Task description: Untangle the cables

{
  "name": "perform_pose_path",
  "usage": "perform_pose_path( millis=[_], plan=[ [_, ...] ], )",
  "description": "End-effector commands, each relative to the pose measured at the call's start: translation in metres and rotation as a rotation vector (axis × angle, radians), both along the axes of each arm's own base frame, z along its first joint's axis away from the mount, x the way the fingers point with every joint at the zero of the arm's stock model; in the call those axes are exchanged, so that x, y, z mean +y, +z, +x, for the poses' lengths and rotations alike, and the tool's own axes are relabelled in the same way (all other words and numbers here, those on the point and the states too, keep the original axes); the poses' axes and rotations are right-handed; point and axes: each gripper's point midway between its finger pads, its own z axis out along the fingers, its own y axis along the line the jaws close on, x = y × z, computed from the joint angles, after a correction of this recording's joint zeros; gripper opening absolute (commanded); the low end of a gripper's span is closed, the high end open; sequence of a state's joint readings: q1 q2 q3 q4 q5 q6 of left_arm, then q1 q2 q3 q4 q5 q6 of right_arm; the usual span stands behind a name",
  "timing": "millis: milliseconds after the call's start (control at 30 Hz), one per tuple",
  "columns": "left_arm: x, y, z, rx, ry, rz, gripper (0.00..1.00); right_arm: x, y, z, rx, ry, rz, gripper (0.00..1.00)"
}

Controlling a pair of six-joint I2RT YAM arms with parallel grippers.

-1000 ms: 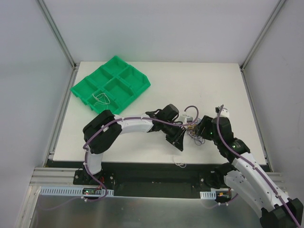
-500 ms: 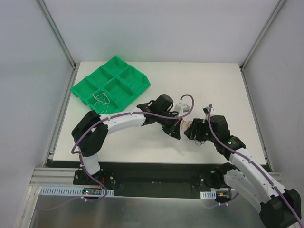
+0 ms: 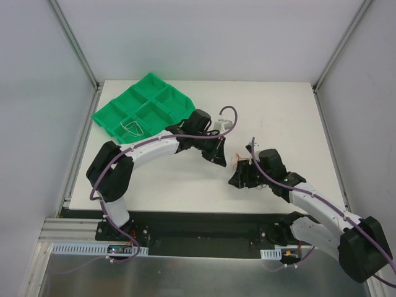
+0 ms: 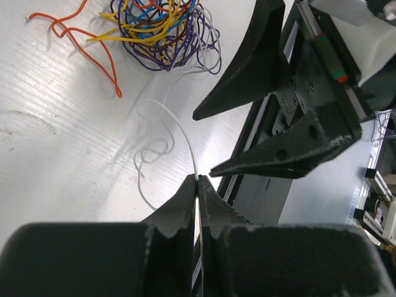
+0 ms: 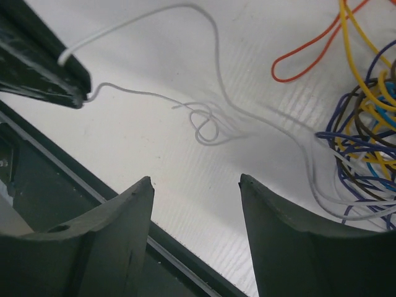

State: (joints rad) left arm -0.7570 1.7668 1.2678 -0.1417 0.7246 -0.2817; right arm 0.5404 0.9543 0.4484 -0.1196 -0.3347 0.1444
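Your left tool (image 4: 198,180) is pinched shut on the white wire (image 4: 177,127), which trails in loose curls across the tabletop (image 4: 55,161) back into the tangle of cables (image 4: 162,30) lying by the right tool (image 5: 195,185). Draw that wire out slowly and low along the tabletop, away from the tangle, and ease off if the whole tangle starts to drag with it. Your right tool stands with its jaws well apart, holding nothing, just beside the tangle and well placed to pin it down while you pull.
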Motion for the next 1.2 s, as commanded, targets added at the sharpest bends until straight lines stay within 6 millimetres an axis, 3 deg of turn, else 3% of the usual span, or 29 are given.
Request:
perform_pose_path(
  millis=[0, 300, 467, 800, 1033, 1167],
  plan=[
    [0.004, 0.036, -0.001, -0.009, -0.018, -0.083, 0.00, 0.000, 0.010, 0.022, -0.080, -0.044, -0.020, 0.60],
    [0.012, 0.066, -0.004, 0.049, -0.084, -0.187, 0.00, 0.015, 0.027, 0.021, -0.253, 0.113, 0.064, 0.62],
    [0.017, 0.084, -0.011, 0.098, -0.138, -0.249, 0.00, 0.029, 0.046, 0.007, -0.325, 0.230, 0.216, 0.63],
    [0.030, 0.122, -0.025, 0.053, -0.204, -0.343, 0.00, 0.025, 0.074, -0.004, -0.451, 0.258, 0.328, 0.64],
    [0.035, 0.139, -0.031, 0.017, -0.218, -0.381, 0.00, 0.032, 0.085, -0.021, -0.475, 0.338, 0.417, 0.55],
    [0.037, 0.144, -0.032, 0.014, -0.221, -0.394, 0.00, 0.032, 0.085, -0.022, -0.471, 0.345, 0.423, 0.38]
  ],
)
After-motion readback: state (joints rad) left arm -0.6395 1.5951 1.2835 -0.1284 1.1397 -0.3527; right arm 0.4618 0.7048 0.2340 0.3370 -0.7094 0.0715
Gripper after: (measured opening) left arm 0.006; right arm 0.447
